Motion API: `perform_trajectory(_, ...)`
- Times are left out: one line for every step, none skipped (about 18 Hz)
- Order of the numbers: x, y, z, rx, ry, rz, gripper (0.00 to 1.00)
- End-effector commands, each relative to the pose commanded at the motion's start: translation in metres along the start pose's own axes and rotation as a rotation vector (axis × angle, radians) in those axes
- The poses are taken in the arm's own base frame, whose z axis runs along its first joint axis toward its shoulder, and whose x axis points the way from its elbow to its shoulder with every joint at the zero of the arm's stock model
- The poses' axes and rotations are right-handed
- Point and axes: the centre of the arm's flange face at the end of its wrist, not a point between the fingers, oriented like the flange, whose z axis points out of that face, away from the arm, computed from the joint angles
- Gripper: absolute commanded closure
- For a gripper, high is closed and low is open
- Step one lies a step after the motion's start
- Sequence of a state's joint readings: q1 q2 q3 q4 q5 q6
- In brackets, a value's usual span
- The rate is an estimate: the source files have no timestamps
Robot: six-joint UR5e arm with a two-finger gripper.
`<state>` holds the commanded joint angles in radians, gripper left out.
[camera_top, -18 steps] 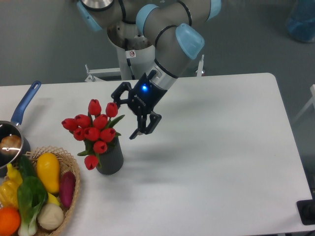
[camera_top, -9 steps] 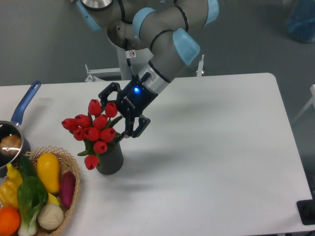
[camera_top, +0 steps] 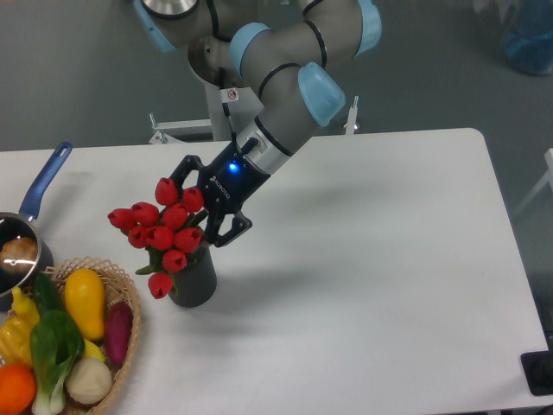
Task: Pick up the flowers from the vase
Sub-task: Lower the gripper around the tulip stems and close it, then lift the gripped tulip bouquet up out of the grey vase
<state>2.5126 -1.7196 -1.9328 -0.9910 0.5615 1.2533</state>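
The flowers (camera_top: 164,230) cover the tips of the pincer (camera_top: 197,207), so whether its fingers press the stems cannot be told (only their dark upper parts show). Leaves hide the mouth of the vase (camera_top: 197,280). The saucepan (camera_top: 24,233) and the basket (camera_top: 112,290) run off the left and bottom edges.

Your grey UR5e arm with pale blue joint caps (camera_top: 321,82) reaches down and to the left from its base at the far table edge. The black two-finger gripper (camera_top: 195,207) points left, a blue light glowing on its body. Its jaws stand spread apart, one finger (camera_top: 178,173) higher, the other finger (camera_top: 229,230) lower and nearer you.
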Motion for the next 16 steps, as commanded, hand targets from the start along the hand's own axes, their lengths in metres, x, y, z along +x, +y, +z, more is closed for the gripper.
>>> perform_trajectory(0.000, 0.000, -0.001, 0.002, -0.001, -0.001, 0.81)
perform_trajectory(-0.001, 0.001, -0.002, 0.002, -0.003, -0.002, 0.87)
perform_trajectory(-0.002, 0.001, -0.003, 0.003, -0.005, -0.003, 0.89)
perform_trajectory(-0.002, 0.001, -0.004, 0.005, -0.006, -0.003, 0.91)
perform_trajectory(-0.002, 0.000, -0.004, 0.012, -0.005, -0.004, 0.91)
perform_trajectory(-0.002, -0.001, -0.005, 0.023, -0.004, -0.003, 0.91)
perform_trajectory(-0.003, -0.001, -0.008, 0.034, -0.005, -0.011, 0.91)
perform_trajectory(-0.003, -0.008, -0.011, 0.049, -0.006, -0.029, 0.91)
perform_trajectory(-0.005, -0.018, -0.016, 0.063, -0.012, -0.061, 0.91)
perform_trajectory(-0.008, -0.029, -0.024, 0.072, -0.022, -0.099, 0.91)
perform_trajectory(-0.011, -0.041, -0.030, 0.078, -0.033, -0.124, 0.91)
perform_trajectory(-0.013, -0.048, -0.035, 0.087, -0.038, -0.139, 0.91)
perform_trajectory(-0.014, -0.052, -0.038, 0.097, -0.041, -0.143, 0.91)
perform_trajectory(-0.014, -0.053, -0.039, 0.104, -0.038, -0.143, 0.91)
perform_trajectory(-0.014, -0.053, -0.042, 0.113, -0.041, -0.143, 0.91)
perform_trajectory(-0.013, -0.055, -0.044, 0.122, -0.039, -0.142, 0.91)
